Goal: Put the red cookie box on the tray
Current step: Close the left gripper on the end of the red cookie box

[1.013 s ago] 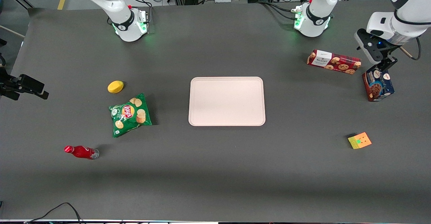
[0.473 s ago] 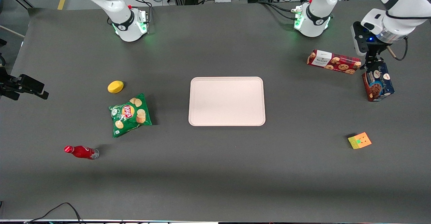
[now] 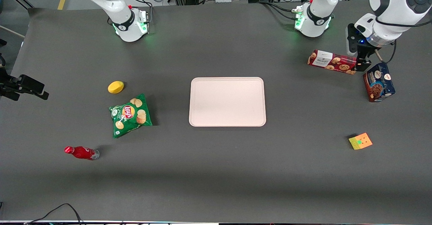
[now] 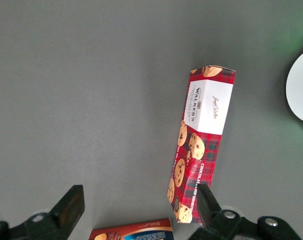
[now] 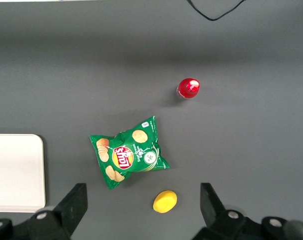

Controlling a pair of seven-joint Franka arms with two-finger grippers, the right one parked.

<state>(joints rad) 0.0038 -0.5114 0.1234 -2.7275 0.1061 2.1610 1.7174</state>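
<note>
Front view shows the long, slim red tartan cardboard cookie box (image 3: 333, 62) lying flat on the dark grey table (image 3: 216, 171), toward the working arm's end, its white label panel at the end nearer the tray. Just beside its other end, and nearer the front camera, stands the shorter dark blue cookie box (image 3: 379, 82). The left arm's hand (image 3: 360, 61) hangs above that same end of the red box; in the left wrist view its two black fingers (image 4: 207, 202) are spread wide apart (nothing between them but bare table, that end of the red box and an edge of the blue box (image 4: 134, 234)), with one finger close against the red box's (image 4: 201, 145) long side.

The large, flat, pale pink rectangular tray (image 3: 227, 101) with rounded corners sits in the middle of the table, well apart from the red box. A small multicoloured cube (image 3: 360, 141) lies nearer the front camera than the blue box. Toward the parked arm's end lie a green crisp bag (image 3: 130, 115), a yellow lemon-like object (image 3: 115, 87) and a red bottle (image 3: 81, 152) standing upright.
</note>
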